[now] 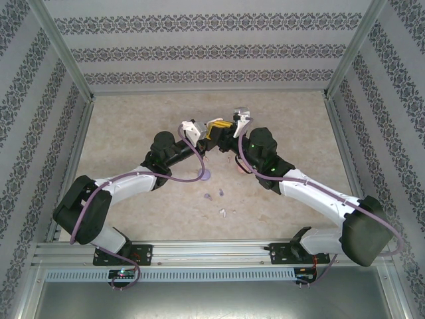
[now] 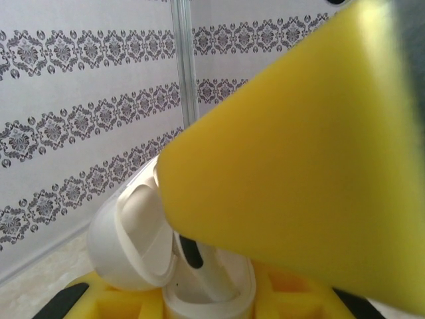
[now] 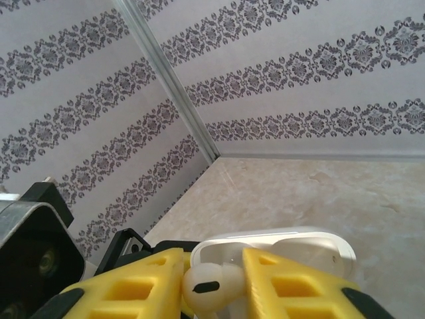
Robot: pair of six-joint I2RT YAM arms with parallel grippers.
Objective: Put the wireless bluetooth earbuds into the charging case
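Note:
The white charging case (image 2: pixel 133 246) stands open, lid tipped back, and my left gripper (image 2: pixel 206 304) is shut on its base. Over the middle of the table the two grippers meet, left gripper (image 1: pixel 212 133) and right gripper (image 1: pixel 227 127). My right gripper (image 3: pixel 212 282) holds a white earbud (image 3: pixel 206 289) between its yellow fingers, just in front of the open case (image 3: pixel 299 242). In the left wrist view the earbud's stem (image 2: pixel 202 266) reaches down into the case's well, with a right finger (image 2: pixel 299 166) looming large over it.
Small purple earbuds (image 1: pixel 208 197) and a pale one (image 1: pixel 224 212) lie loose on the beige table (image 1: pixel 133 133) near the arms. A purple piece (image 1: pixel 207 175) and a pink one (image 1: pixel 239 165) sit under the forearms. Patterned walls enclose the table on three sides.

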